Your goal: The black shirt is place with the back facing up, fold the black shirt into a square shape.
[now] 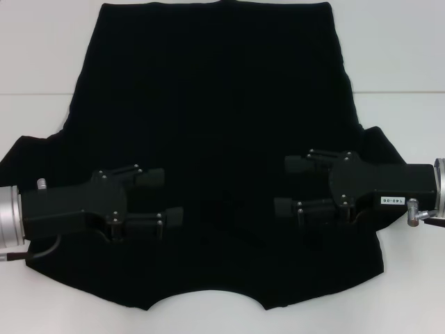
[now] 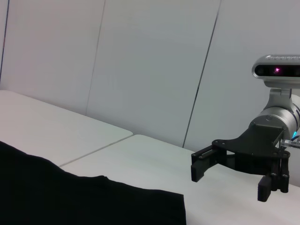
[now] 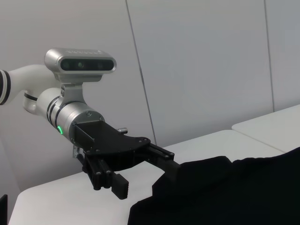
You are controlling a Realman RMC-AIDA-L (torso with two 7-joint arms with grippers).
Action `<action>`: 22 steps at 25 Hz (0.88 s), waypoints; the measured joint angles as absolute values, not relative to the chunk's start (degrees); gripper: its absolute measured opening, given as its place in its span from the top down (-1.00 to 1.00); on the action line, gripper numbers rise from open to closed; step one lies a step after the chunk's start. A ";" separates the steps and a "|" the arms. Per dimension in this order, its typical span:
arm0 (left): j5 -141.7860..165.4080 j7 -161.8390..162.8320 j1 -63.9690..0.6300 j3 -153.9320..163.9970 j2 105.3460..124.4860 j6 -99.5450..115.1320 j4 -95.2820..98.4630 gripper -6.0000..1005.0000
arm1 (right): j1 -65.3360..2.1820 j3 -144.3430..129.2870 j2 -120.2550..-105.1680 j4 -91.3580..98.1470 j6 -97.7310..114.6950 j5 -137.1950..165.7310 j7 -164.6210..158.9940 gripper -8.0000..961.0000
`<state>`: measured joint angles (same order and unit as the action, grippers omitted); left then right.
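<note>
Left hand (image 1: 158, 197) and right hand (image 1: 290, 186) open above black shirt (image 1: 222, 104) on desk (image 1: 42, 56); uneven pinches risked crooked fold.

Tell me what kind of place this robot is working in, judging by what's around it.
Probably a lab or test room, not a home. A black shirt lies flat on a plain white table, bare pale wall panels stand behind it, and the left gripper and right gripper hang over the cloth, fingers open.

bright, even, soft-shadowed light
</note>
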<state>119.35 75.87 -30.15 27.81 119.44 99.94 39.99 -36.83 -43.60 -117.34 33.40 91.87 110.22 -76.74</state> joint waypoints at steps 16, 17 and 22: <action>119.35 76.38 -30.15 27.71 119.44 99.88 39.99 -0.78 | -36.92 -43.55 -117.33 33.20 91.47 110.28 -77.16 -0.96; 119.35 77.21 -30.15 27.43 119.44 99.61 40.02 -0.78 | -36.92 -43.55 -117.33 33.20 91.47 110.28 -77.16 -0.96; 119.50 90.42 -30.77 25.00 118.65 93.45 40.85 -0.78 | -36.92 -43.38 -117.41 32.97 91.09 110.01 -77.17 -0.96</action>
